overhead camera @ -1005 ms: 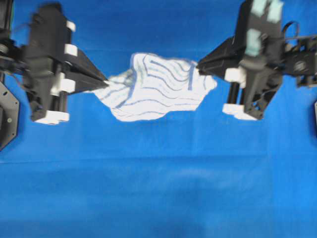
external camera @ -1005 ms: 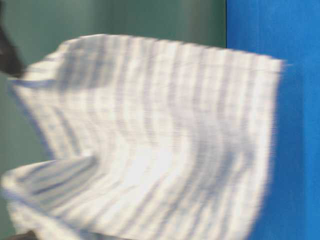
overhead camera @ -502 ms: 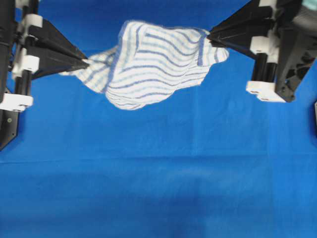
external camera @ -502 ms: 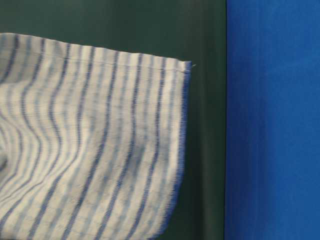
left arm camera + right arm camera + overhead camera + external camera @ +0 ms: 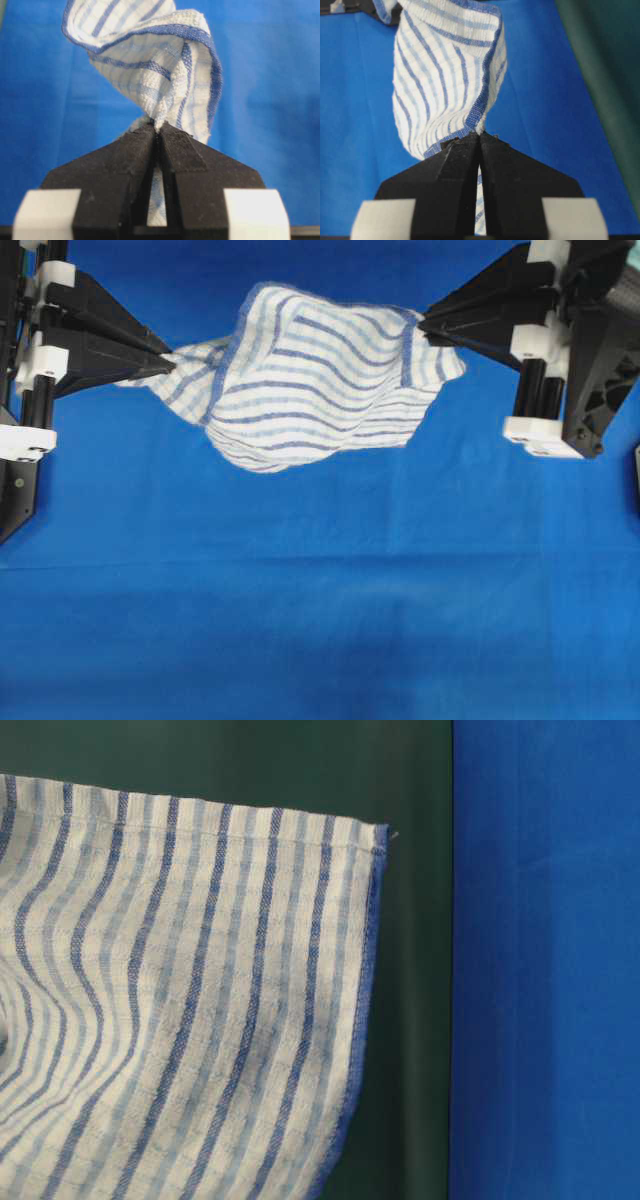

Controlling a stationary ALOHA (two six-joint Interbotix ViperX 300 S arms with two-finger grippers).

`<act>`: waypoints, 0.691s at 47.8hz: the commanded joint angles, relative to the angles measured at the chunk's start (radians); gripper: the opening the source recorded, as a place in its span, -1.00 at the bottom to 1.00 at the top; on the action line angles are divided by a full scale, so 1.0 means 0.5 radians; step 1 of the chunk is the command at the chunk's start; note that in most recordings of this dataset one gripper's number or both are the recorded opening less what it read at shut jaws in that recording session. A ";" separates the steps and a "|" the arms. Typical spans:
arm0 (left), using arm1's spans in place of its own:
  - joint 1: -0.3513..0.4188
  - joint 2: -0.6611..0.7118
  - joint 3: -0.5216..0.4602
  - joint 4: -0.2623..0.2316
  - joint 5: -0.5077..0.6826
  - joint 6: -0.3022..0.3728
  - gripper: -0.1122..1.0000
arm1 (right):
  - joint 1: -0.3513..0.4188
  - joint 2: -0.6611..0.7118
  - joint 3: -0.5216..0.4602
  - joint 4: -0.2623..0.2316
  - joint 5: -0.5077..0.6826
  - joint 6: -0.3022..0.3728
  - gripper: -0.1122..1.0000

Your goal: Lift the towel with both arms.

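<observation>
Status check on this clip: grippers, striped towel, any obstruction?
Left gripper shut on striped white towel. Right gripper shut on opposite end. Towel slung between them above blue cloth. Nothing in the way.

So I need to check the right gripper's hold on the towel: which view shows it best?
The right wrist view: the right gripper is shut on a towel corner, close up. Overhead shows that pinch small; table-level shows only cloth; the left wrist shows the other gripper.

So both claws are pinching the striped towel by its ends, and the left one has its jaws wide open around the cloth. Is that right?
Not quite. The left claw is not open: the left wrist view shows its jaws closed tight on a bunched corner of the towel. The rest holds: the right claw pinches the other end, and the towel hangs between them above the blue cloth.
</observation>
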 commanded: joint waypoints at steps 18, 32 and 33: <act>0.006 -0.089 0.009 0.000 -0.095 -0.012 0.57 | 0.006 -0.012 0.021 -0.034 -0.003 0.003 0.18; 0.006 -0.095 0.098 -0.006 -0.123 -0.021 0.79 | 0.003 -0.012 0.074 -0.074 0.003 0.040 0.40; 0.003 -0.095 0.114 -0.006 -0.129 -0.021 0.79 | 0.006 -0.012 0.086 -0.074 0.003 0.043 0.40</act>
